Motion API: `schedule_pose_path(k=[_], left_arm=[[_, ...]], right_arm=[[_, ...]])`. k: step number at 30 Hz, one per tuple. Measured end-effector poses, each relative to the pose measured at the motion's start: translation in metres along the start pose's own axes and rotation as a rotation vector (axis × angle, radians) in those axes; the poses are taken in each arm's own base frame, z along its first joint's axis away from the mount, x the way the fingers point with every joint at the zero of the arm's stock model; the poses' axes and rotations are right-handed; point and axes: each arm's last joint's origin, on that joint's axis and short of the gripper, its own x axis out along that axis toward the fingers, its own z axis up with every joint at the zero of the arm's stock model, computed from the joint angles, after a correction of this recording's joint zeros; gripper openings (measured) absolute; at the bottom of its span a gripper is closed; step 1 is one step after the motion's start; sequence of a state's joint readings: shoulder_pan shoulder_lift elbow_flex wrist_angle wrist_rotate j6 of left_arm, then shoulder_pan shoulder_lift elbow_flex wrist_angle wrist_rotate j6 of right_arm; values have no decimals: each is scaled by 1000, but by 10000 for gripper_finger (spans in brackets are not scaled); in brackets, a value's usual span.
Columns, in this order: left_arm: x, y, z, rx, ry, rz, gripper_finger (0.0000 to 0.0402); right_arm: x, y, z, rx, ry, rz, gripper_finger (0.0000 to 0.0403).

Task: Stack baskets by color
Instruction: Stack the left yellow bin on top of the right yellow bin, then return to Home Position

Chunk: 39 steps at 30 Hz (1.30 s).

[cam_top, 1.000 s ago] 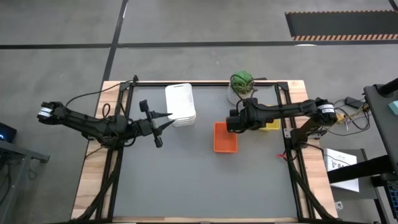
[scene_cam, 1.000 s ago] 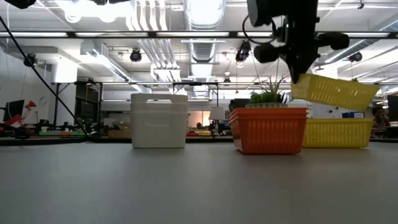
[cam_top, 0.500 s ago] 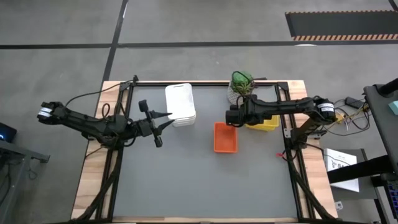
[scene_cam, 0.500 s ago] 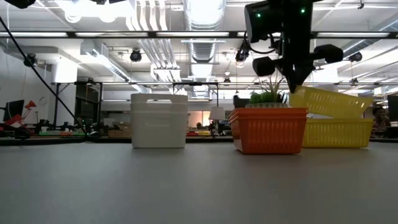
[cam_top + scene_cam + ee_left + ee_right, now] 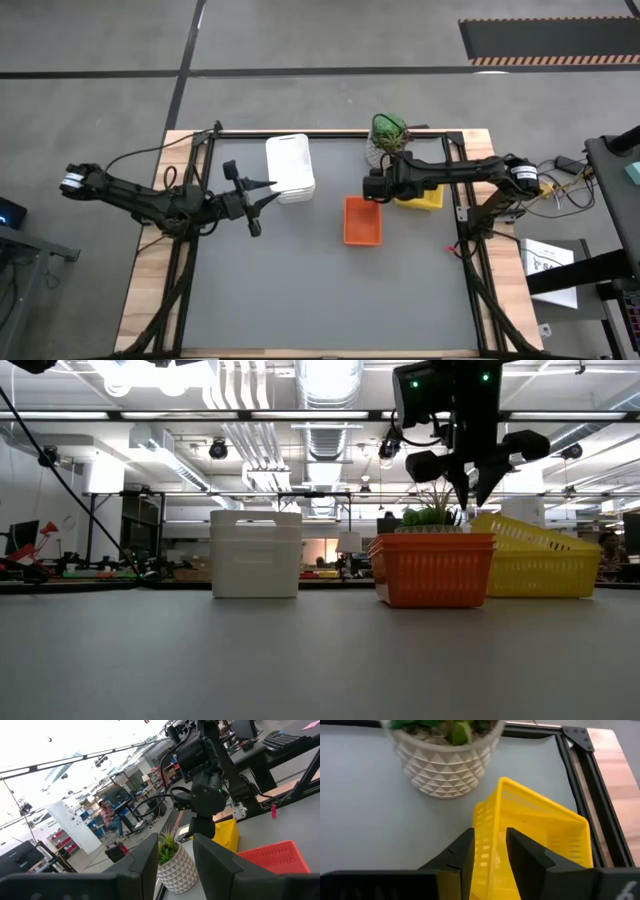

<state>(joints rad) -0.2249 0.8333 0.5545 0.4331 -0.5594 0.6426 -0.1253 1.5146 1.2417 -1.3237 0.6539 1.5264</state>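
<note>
- Moved: the top yellow basket (image 5: 530,540), hanging tilted in the air a second ago, now sits lower on the yellow stack (image 5: 421,196), one end still raised.
- Right gripper (image 5: 470,488): just above that basket's raised left end; fingers (image 5: 457,855) straddle the wall with a narrow gap, seemingly letting go.
- Left gripper (image 5: 252,198): idle near the white stack (image 5: 290,167), fingers part open, holding nothing.
- Orange stack (image 5: 362,220): mid-table, right of the white stack and apart from the yellow.
- Plant (image 5: 387,135): far edge, beside the yellow stack.
- Progress: no loose baskets visible; judged nearly complete, the last yellow needing to settle level.
</note>
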Motion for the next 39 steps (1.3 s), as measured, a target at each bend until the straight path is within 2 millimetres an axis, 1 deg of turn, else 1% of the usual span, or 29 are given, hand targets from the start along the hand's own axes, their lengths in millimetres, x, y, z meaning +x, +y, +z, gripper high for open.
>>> schedule_pose_path(k=[4, 7, 10, 14, 16, 19, 27, 31, 34, 36, 37, 39], left_arm=[[0, 0, 0, 0, 1, 0, 107], [0, 0, 0, 1, 1, -1, 107], [0, 0, 0, -4, 1, -1, 107], [0, 0, -1, -7, 2, -1, 107], [0, 0, -1, -7, 2, -1, 107], [0, 0, -1, -13, 2, -1, 107], [0, -1, -1, -31, 6, -5, 107], [0, -1, -1, -33, 6, -5, 107], [0, -1, -1, -32, 7, -6, 107], [0, -3, -3, -18, 25, -19, 107], [-1, -4, -5, -3, 44, -32, 107], [-4, -6, -12, 45, 101, -80, 107]], right_arm=[[-7, 2, 6, -61, -3, 24, 113], [-12, 4, 10, -122, -20, 45, 107], [-13, 5, 11, -187, -35, 47, 82], [-11, 4, 9, -227, -36, 41, 24], [-7, 6, 7, -230, -38, 47, 14], [0, 5, 1, -234, -38, 40, 10], [31, 5, -23, -206, -40, 59, 9], [38, 4, -28, -202, -38, 58, 8], [36, 4, -26, -209, -43, 64, 8], [29, 7, -22, -241, -85, 80, 8], [25, 7, -21, -290, -111, 94, 8], [16, 10, -24, -460, -136, 151, 8]])
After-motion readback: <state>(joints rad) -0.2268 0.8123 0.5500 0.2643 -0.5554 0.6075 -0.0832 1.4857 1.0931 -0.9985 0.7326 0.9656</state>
